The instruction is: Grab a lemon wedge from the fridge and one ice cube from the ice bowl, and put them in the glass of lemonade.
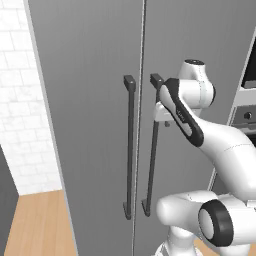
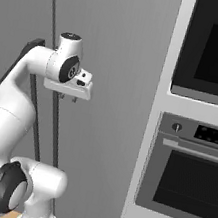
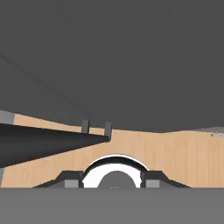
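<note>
We see the fridge (image 1: 90,125) with both grey doors closed; it takes up most of the left base view and the left part of the right base view. Two long dark vertical bar handles sit side by side at the door seam: the left handle (image 1: 130,145) and the right handle (image 1: 151,150).

The gripper (image 2: 67,97) is at the upper part of the right handle, with the hand turned downward. In the right base view its small finger stubs hang just below the white hand body, right at the handle bar. In the hand view the dark handle (image 3: 48,142) runs in from the left as a tapering bar toward the wooden floor (image 3: 175,153).

Jaw state: we cannot tell from these views whether the fingers are clamped on the bar or merely beside it.

The black built-in oven (image 2: 192,166) stands to the right of the fridge.
</note>
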